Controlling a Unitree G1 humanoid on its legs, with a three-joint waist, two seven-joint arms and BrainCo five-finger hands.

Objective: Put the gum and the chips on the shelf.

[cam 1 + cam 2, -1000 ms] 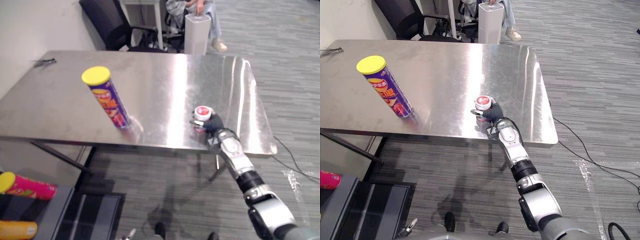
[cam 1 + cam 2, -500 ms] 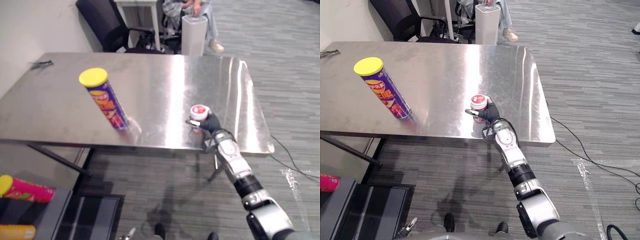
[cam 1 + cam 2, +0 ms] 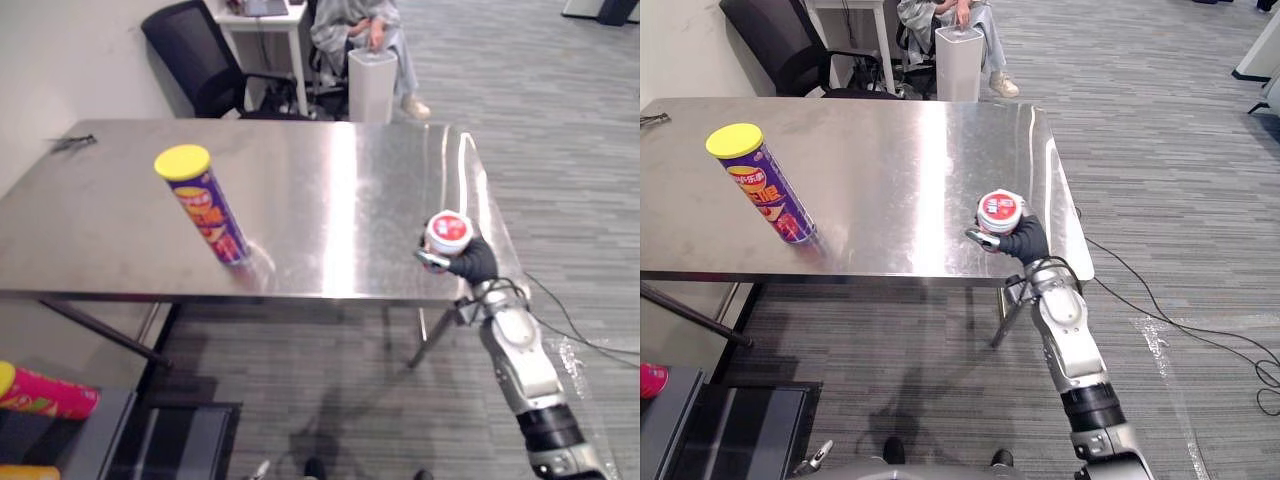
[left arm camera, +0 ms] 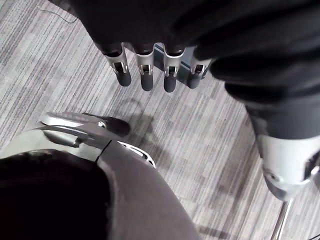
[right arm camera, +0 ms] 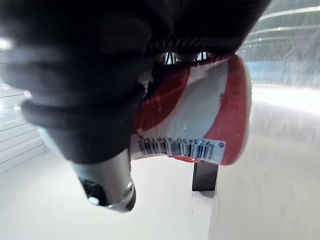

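A red and white gum tub (image 3: 448,230) sits in my right hand (image 3: 473,262), whose fingers are curled round it. The hand holds it a little above the front right edge of the steel table (image 3: 330,180). Up close in the right wrist view, the gum tub (image 5: 200,125) shows its barcode past the hand's dark cover. A purple chips can (image 3: 205,210) with a yellow lid stands upright on the left part of the table, far from both hands. My left hand (image 4: 150,30) hangs over the carpeted floor, fingers straight and holding nothing.
A low dark shelf (image 3: 150,440) stands on the floor at the lower left, with a pink can (image 3: 45,393) lying on it. Behind the table are a black office chair (image 3: 195,50), a seated person (image 3: 355,20) and a white bin (image 3: 372,85). A small dark object (image 3: 70,143) lies at the table's far left.
My right hand has lifted the gum tub off the table and carried it right, toward the front right corner. The view has shifted too. The chips can has stayed put.
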